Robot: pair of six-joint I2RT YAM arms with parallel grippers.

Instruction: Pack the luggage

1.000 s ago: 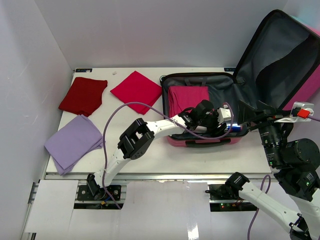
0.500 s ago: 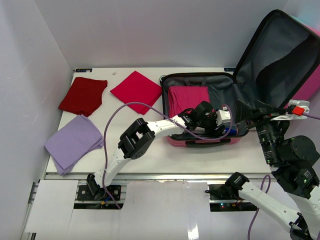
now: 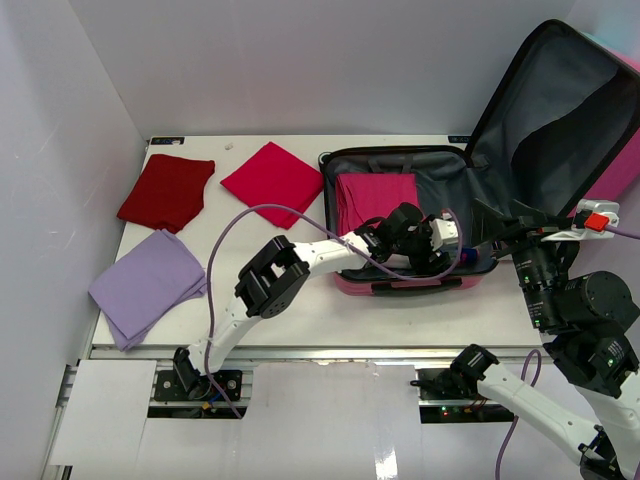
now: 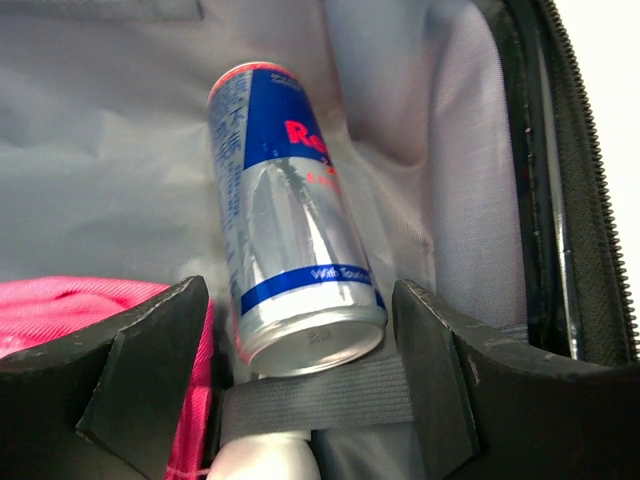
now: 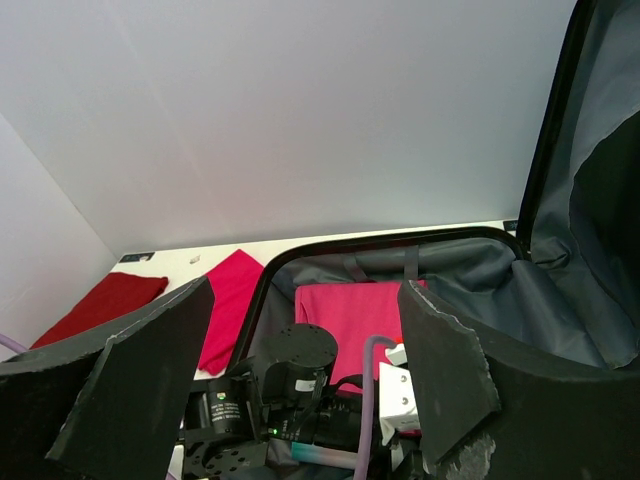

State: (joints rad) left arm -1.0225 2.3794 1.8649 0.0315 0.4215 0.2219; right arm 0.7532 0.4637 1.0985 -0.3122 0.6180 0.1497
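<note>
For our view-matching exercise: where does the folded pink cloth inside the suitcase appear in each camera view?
Top external: pink cloth right of centre, in the left half of the luggage.
Left wrist: pink cloth at bottom-left, left of the can.
Right wrist: pink cloth at lower centre, inside the open luggage.
Shared landmark: the luggage's grey lining.

white table (image 3: 300, 310), open luggage (image 3: 450, 185), four cloths (image 3: 166, 190) (image 3: 272, 182) (image 3: 148, 285)

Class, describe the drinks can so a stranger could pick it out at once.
Find the open luggage at the right of the table. On its grey lining, beside the folded pink cloth, lies the can. It alone is metal: silver and blue with red lettering, unlike the soft cloth.
</note>
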